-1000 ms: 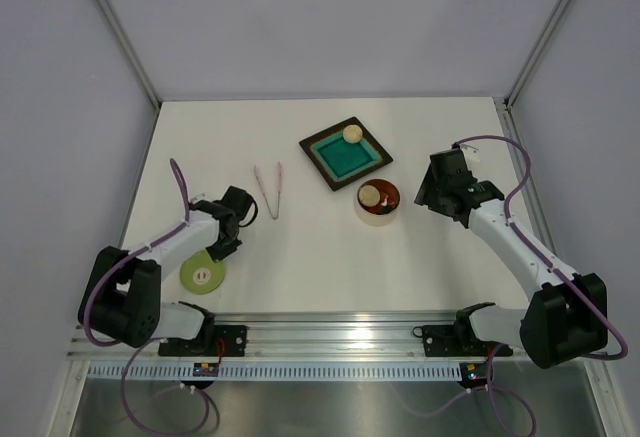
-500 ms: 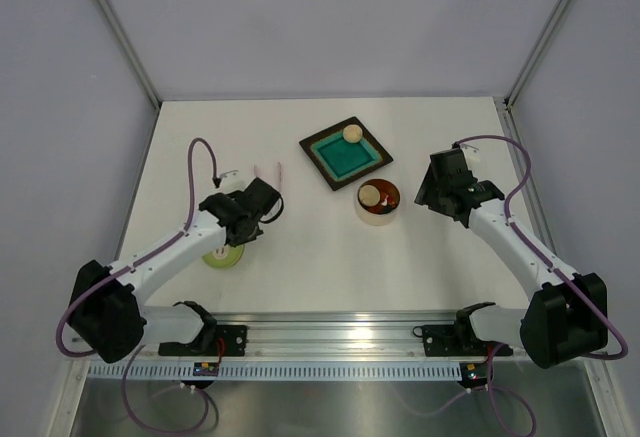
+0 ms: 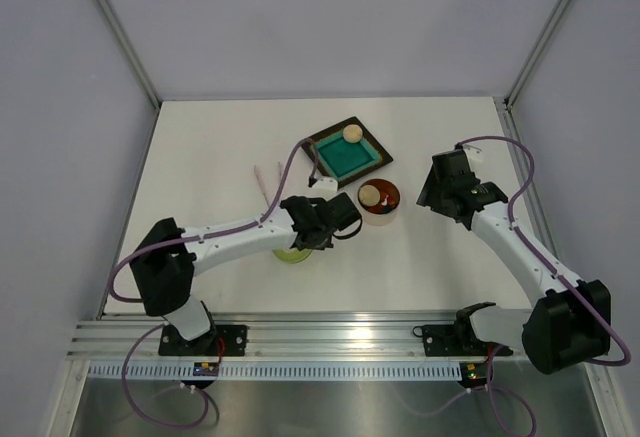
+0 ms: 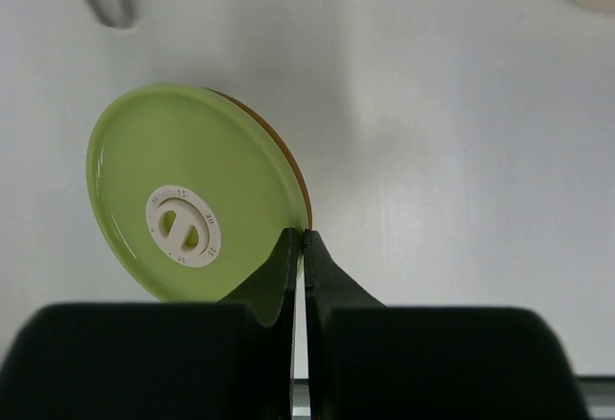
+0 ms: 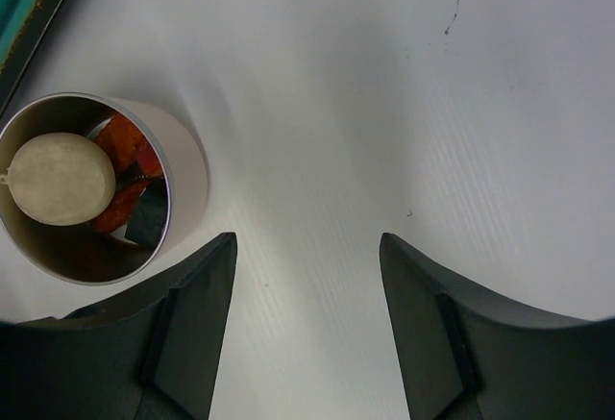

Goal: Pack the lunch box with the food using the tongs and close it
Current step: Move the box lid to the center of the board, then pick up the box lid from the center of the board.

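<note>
a: left gripper (image 4: 304, 245)?
b: it's clamping the rim of the pale green disc lid (image 4: 183, 204) toward the table's (image 3: 440, 277) near edge.
a: round shiny steel tin (image 5: 188, 165)?
b: sitting near the centre; right gripper (image 5: 306, 245) is hanging beside it, jaws apart.

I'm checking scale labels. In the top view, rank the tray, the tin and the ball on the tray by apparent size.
1. tray: clearly the largest.
2. tin: mid-sized.
3. ball: the smallest.
All three sit close together on the table, so nearness to the camera does not blur the order.
</note>
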Controlling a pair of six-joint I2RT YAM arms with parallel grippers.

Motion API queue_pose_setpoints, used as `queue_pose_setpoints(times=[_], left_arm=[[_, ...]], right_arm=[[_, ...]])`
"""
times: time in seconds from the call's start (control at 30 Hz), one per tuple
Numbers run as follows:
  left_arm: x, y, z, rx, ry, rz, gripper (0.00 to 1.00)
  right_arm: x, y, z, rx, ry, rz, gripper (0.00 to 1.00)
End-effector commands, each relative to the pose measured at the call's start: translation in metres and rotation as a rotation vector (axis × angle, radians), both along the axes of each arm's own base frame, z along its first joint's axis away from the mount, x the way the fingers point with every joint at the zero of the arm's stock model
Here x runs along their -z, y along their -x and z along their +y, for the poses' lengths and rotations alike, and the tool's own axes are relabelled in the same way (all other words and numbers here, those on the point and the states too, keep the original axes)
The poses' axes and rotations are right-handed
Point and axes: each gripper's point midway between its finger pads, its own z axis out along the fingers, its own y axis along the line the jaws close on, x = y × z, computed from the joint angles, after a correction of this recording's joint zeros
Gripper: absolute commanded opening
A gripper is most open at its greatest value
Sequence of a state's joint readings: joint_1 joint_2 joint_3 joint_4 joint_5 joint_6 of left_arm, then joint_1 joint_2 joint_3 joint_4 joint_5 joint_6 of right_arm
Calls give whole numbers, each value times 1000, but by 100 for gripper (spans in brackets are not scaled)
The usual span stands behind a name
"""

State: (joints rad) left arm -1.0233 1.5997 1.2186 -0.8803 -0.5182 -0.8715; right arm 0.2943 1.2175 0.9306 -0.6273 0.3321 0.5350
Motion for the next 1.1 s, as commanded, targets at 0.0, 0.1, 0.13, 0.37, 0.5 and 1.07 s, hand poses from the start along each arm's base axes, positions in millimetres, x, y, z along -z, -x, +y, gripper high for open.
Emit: queue_pose_setpoints(times=[0.0,0.1,0.13,0.37,0.5,1.07], left_arm=[[-3,-7,-50,104,102,-5,0],[10,-4,-71,162,144,40,0],[12,-4,-75,171,149,48,0],[23,2,-98,286,166,116,34],[10,4,-102,340,195,110,61],[-43,-53,84,-41,299,-39,61]], right_arm=[[-13,4,-8,22,18,-33,69],[-11,13,-11,26,17,-31,69],[-10,16,-12,29,17,-27,69],[-3,33,-14,36,-2,-7,69],[-5,36,-6,-3,-38,-9,69],[15,71,171,-413,-301,11,67]])
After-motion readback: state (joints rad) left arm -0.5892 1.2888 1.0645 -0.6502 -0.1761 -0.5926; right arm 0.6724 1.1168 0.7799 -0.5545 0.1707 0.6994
